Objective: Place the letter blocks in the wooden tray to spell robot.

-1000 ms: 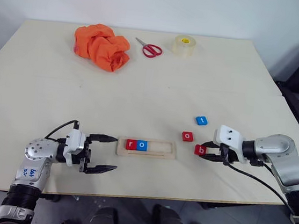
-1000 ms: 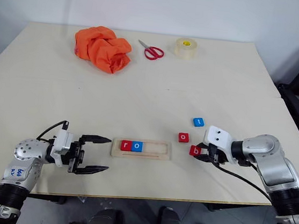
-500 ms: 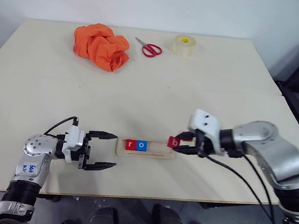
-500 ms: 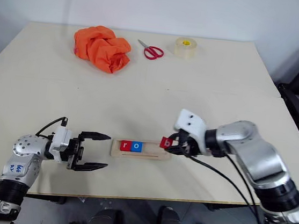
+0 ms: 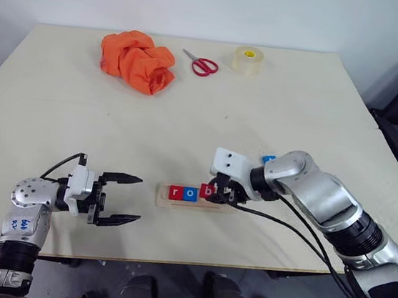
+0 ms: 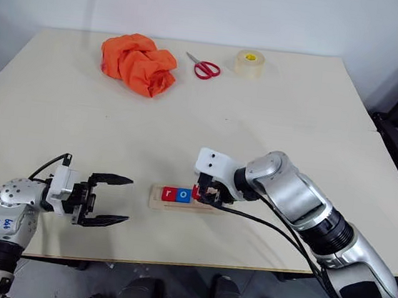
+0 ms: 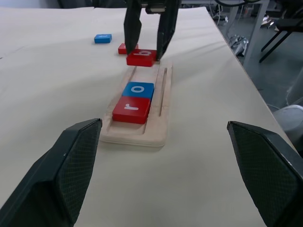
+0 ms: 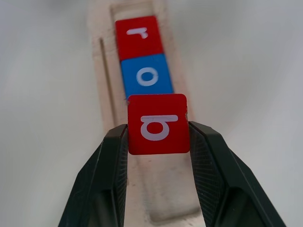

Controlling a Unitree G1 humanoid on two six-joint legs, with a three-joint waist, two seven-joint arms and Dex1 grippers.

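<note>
Red r block [image 7: 131,109], blue o block [image 7: 138,89], red b block [image 8: 158,123], pale wooden tray [image 7: 155,132].

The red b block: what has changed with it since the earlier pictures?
The right gripper, shut on the red b block, carried it left over the wooden tray, beside the blue o. The r and blue o stayed in place; the left gripper stays open.

Both eye views are looking down over the beige table [image 5: 260,113]; both wrist views are looking at the pale wooden tray [image 7: 156,118] from opposite ends.
</note>
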